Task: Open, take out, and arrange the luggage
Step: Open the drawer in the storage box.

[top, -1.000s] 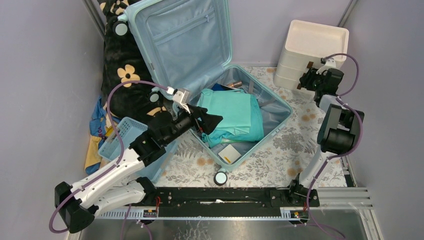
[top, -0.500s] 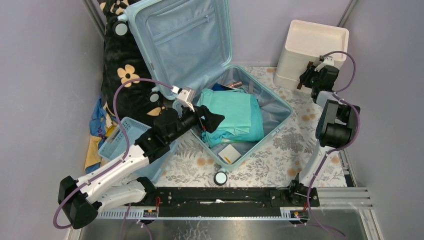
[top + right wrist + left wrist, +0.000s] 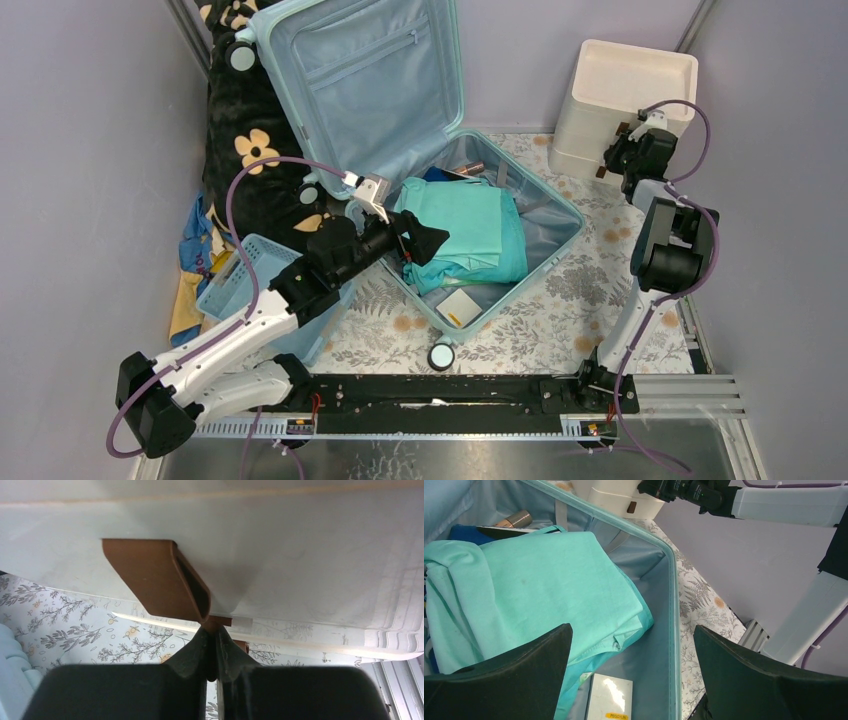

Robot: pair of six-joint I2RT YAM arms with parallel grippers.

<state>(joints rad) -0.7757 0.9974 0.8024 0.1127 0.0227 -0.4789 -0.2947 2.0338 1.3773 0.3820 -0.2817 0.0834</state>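
Note:
The pale aqua luggage (image 3: 562,206) lies open on the floral mat, its lid (image 3: 370,70) leaning against the back wall. Inside are folded teal clothes (image 3: 465,225) and a small white box (image 3: 460,307). My left gripper (image 3: 420,240) hovers open over the near-left part of the luggage. In the left wrist view, the left gripper (image 3: 631,630) has its fingers spread above the clothes (image 3: 544,580) and the box (image 3: 610,697). My right gripper (image 3: 612,150) is at the front of the cream drawer unit (image 3: 625,85). The right gripper (image 3: 215,630) is shut on a small brown drawer handle (image 3: 220,621).
A larger brown handle (image 3: 160,580) sticks out of the drawer above. A small blue basket (image 3: 245,265) sits left of the luggage, under my left arm. A black flowered blanket (image 3: 245,130) fills the back left corner. A luggage wheel (image 3: 441,354) points toward the arm bases.
My right gripper has moved in to the drawer unit and shut on the brown handle. The left arm has shifted slightly over the luggage and stays open.

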